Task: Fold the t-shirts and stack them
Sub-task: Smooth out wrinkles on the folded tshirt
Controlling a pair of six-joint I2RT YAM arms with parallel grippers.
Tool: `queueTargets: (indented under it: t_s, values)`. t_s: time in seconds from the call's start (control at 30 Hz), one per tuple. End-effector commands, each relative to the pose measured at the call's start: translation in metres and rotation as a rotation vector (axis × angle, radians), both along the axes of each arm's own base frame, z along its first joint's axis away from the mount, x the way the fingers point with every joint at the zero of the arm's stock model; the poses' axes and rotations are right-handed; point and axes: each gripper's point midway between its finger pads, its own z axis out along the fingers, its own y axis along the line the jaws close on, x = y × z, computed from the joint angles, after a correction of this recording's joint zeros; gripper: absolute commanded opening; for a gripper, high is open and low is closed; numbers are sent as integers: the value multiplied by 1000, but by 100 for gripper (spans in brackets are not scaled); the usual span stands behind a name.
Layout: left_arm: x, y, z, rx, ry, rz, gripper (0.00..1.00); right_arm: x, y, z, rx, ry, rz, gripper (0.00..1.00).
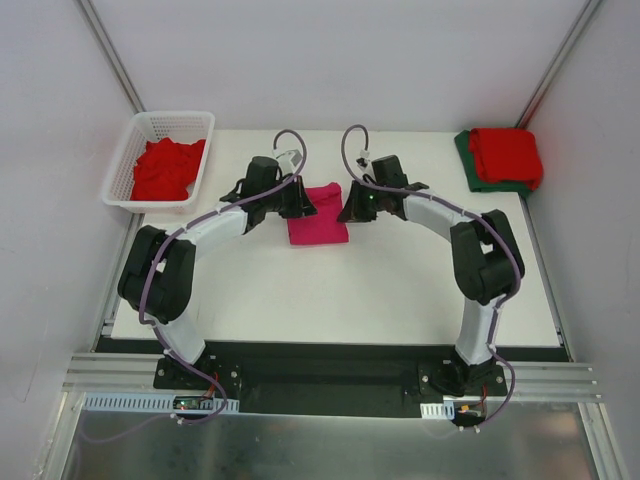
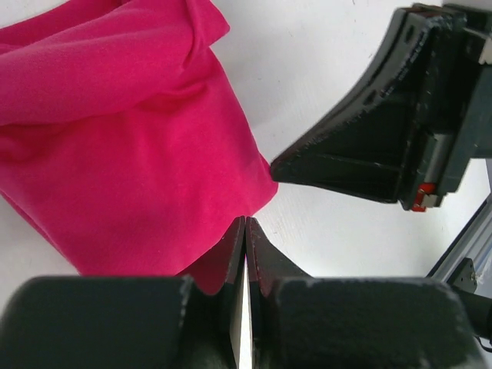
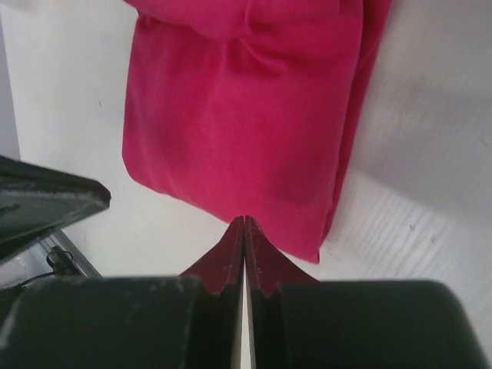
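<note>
A folded magenta-pink t-shirt [image 1: 318, 218] lies flat on the white table [image 1: 400, 290], between my two grippers. My left gripper [image 1: 307, 204] is shut, its tips above the shirt, and no cloth shows between the fingers [image 2: 231, 254]. My right gripper [image 1: 348, 209] is shut too, its tips against the shirt's right edge [image 3: 246, 115], also with nothing in them. At the back right corner a folded red t-shirt [image 1: 507, 155] rests on a dark green one [image 1: 466, 158]. Crumpled red t-shirts [image 1: 165, 168] fill the basket.
The white lattice basket [image 1: 176, 118] stands at the table's back left corner. The two gripper heads sit close together over the pink shirt, and the right gripper [image 2: 384, 138] shows in the left wrist view. White walls enclose the table on three sides.
</note>
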Motion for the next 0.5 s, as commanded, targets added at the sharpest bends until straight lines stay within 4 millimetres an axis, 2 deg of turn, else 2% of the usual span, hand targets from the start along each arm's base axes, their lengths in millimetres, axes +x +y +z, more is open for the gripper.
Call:
queueTargets:
  t_s: [0.0, 0.27, 0.47]
  values:
    - [14, 4, 13, -17, -51, 12, 0, 24, 28, 24, 110, -45, 22, 1]
    - [20, 12, 5, -14, -31, 32, 0, 22, 44, 22, 139, -30, 48, 1]
    - [22, 12, -5, -10, -10, 32, 0, 11, 48, 8, 126, 7, 62, 2]
